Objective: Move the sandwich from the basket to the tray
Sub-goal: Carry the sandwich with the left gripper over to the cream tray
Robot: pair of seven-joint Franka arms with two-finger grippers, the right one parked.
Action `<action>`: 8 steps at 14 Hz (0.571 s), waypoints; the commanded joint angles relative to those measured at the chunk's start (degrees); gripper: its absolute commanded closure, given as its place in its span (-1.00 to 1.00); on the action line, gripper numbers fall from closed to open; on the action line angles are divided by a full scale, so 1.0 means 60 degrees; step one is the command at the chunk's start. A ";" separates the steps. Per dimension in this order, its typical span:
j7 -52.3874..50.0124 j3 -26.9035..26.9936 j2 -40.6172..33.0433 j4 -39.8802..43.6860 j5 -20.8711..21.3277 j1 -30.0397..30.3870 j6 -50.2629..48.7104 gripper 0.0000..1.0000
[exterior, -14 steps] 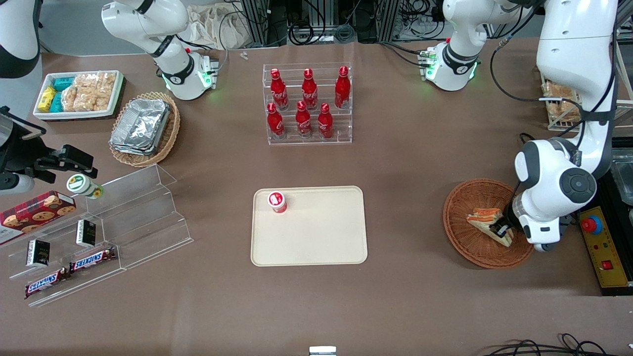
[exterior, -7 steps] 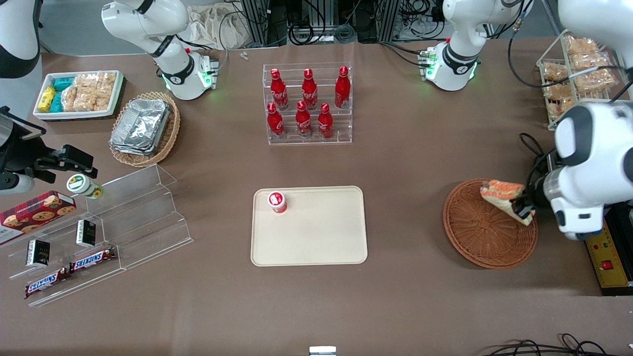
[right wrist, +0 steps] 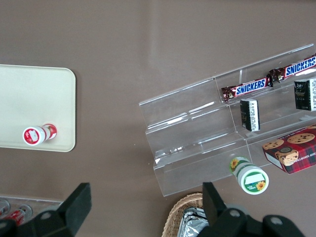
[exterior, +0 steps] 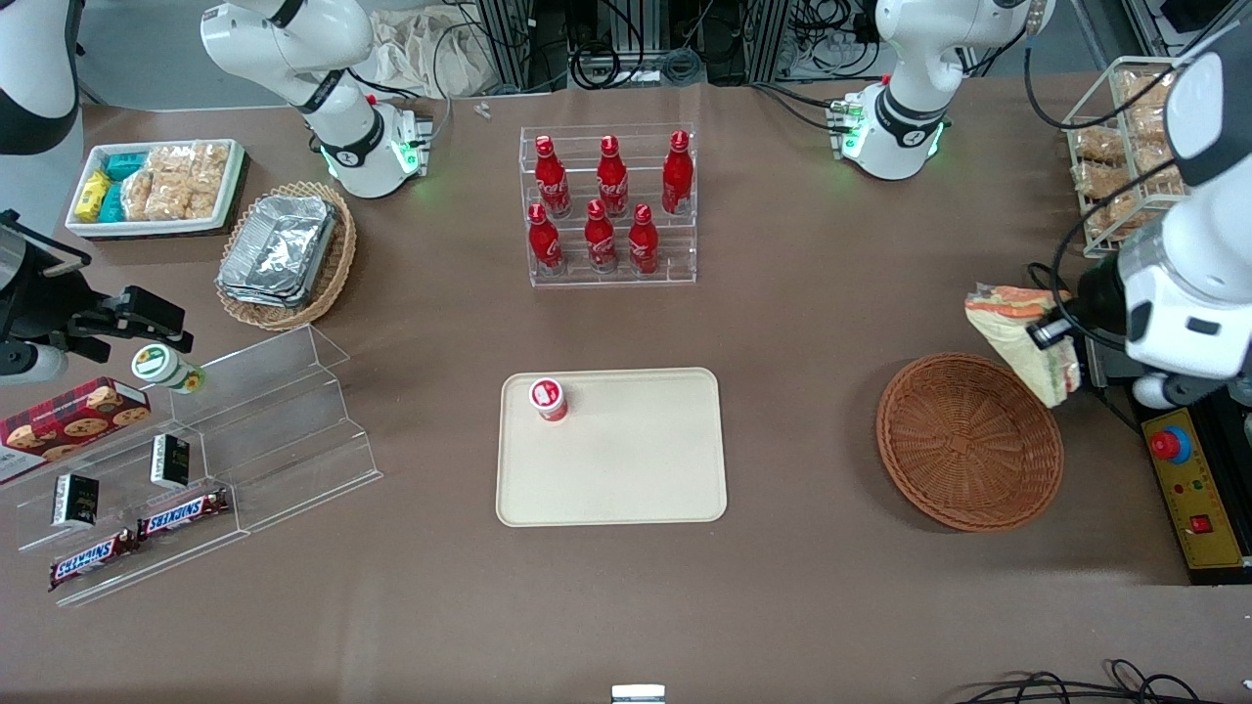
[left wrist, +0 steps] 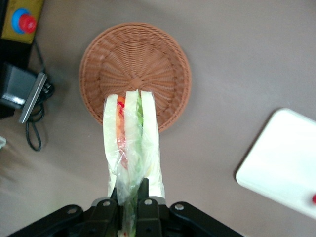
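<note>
My left gripper (exterior: 1054,332) is shut on the clear-wrapped sandwich (exterior: 1017,332), pale bread with orange and green layers, and holds it high in the air above the edge of the basket that is farther from the front camera. The wrist view shows the fingers (left wrist: 143,190) pinching the wrap at one end of the sandwich (left wrist: 131,143), with the round reddish-brown wicker basket (left wrist: 136,69) empty below it. The basket (exterior: 968,442) sits on the table toward the working arm's end. The cream-beige tray (exterior: 626,460) lies at the table's middle, its corner also in the wrist view (left wrist: 281,158).
A small red-capped bottle (exterior: 549,399) stands on the tray's corner. A clear rack of red bottles (exterior: 606,205) stands farther from the camera. A yellow control box with a red button (exterior: 1188,489) lies beside the basket. A wire rack of snacks (exterior: 1115,166) stands near the working arm.
My gripper has lifted the sandwich out of the basket and carried it up and away from the front camera. The basket is now empty.
</note>
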 commanded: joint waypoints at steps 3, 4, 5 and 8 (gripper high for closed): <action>0.0721 -0.1389 0.0203 -0.0043 0.0041 -0.0003 -0.0174 1.00; 0.0809 -0.1653 0.0306 -0.0044 0.0056 -0.0017 -0.0102 1.00; 0.0882 -0.1989 0.0350 -0.0015 0.0128 -0.0017 0.0000 1.00; 0.0824 -0.2827 0.0745 -0.0102 0.0334 -0.0032 0.1051 1.00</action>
